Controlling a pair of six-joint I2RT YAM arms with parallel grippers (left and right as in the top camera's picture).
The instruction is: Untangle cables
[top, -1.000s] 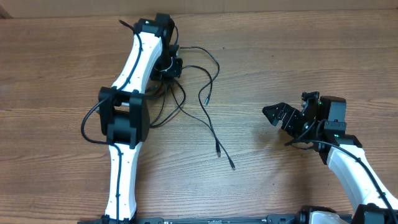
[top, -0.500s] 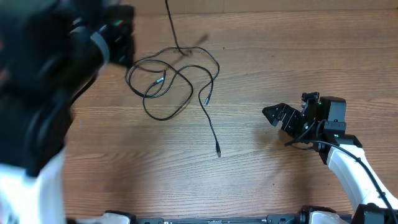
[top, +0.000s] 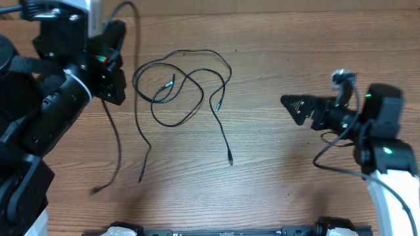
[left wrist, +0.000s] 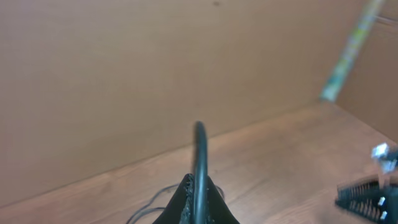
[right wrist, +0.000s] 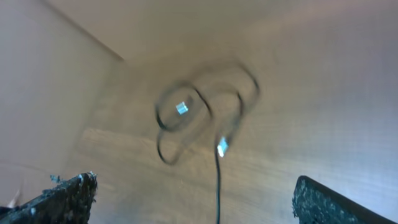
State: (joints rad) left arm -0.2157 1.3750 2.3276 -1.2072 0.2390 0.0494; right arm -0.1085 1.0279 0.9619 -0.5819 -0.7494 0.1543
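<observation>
Overhead, left pincer (left wrist: 198, 190) squeezes one thin floppy cable (left wrist: 199, 143); right pincer (top: 293, 106) is wide. The cables (top: 190, 78) look light and bendy, best grabbed near a plug (top: 230, 159).

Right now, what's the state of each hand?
Left hand: closed, holding a thin black cable.
Right hand: open, holding nothing.

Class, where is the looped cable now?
Overhead view: the looped cable lies on the table left of centre, between the dangling cable and the open right gripper.
</observation>
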